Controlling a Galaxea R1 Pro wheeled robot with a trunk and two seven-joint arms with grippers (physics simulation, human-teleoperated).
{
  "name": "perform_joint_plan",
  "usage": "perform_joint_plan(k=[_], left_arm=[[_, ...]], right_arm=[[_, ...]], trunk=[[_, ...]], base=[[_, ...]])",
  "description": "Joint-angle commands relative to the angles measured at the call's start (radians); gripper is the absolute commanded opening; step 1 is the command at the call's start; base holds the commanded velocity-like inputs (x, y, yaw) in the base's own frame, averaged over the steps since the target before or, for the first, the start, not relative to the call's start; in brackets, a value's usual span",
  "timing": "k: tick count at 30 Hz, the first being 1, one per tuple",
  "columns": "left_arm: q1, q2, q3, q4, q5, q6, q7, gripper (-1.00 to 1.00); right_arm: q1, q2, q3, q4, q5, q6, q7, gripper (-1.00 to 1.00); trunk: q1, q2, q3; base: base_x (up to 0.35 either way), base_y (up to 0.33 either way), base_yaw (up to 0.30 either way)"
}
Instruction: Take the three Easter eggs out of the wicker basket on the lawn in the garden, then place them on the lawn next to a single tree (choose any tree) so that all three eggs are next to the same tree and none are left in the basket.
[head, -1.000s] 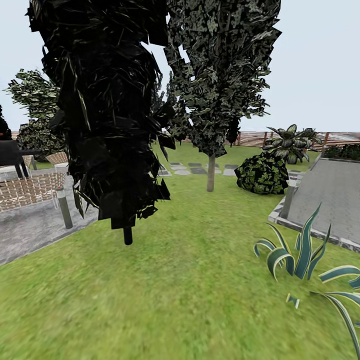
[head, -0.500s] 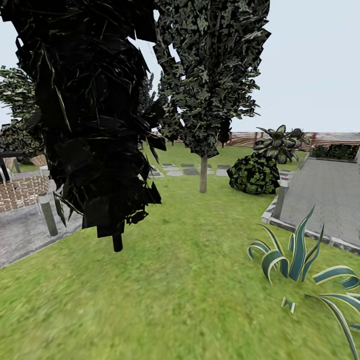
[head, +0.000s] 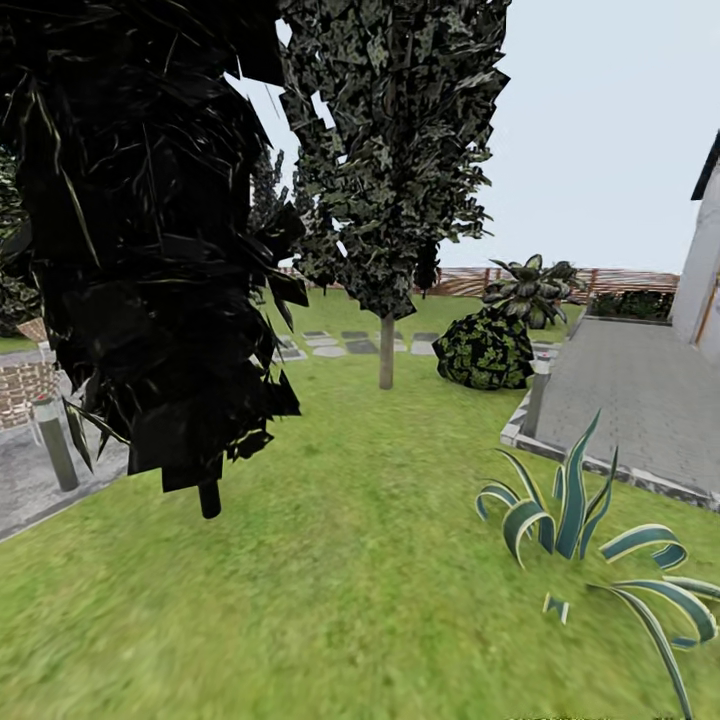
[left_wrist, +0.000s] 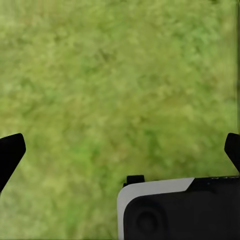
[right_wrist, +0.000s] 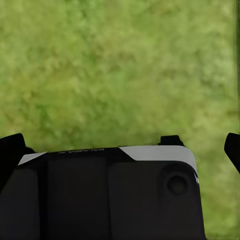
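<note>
Garden transit, head and wrist views. The wide, bright green lawn (head: 380, 560) runs between a dark cone-shaped thin-stemmed tree (head: 140, 250) close at the left and a second dark cone-shaped tree (head: 390, 160) farther off; a round mottled green bush (head: 485, 352), grey stepping stones (head: 340, 343), grey paving (head: 640, 400) and a brown slatted wooden fence (head: 620, 280) lie beyond, with a striped blue-green spiky plant close at the right. The painted eggs and woven basket are not located at this moment. The left gripper (left_wrist: 120, 152) and right gripper (right_wrist: 120, 150) hang over bare grass, jaws spread wide and holding nothing. The step in hand appears to be searching: the robot would do well to steer clear of the near tree and spiky plant while scanning the grass for the basket
</note>
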Motion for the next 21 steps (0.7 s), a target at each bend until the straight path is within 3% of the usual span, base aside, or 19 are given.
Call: perform_joint_plan(k=[1,11,21], left_arm=[[0.000,0.000,-0.004,0.001,0.000,-0.003,0.001,1.00],[0.000,0.000,-0.004,0.001,0.000,-0.003,0.001,1.00],[0.000,0.000,-0.004,0.001,0.000,-0.003,0.001,1.00]], right_arm=[[0.000,0.001,-0.005,-0.002,0.000,0.005,0.001,1.00],[0.000,0.001,-0.005,-0.002,0.000,0.005,0.000,1.00],[0.000,0.001,-0.005,-0.002,0.000,0.005,0.000,1.00]], trunk=[[0.000,-0.001,0.001],[0.000,-0.001,0.011],[0.000,-0.001,0.013]], base=[[0.009,-0.001,-0.210],[0.003,0.000,-0.193],[0.011,0.004,-0.039]])
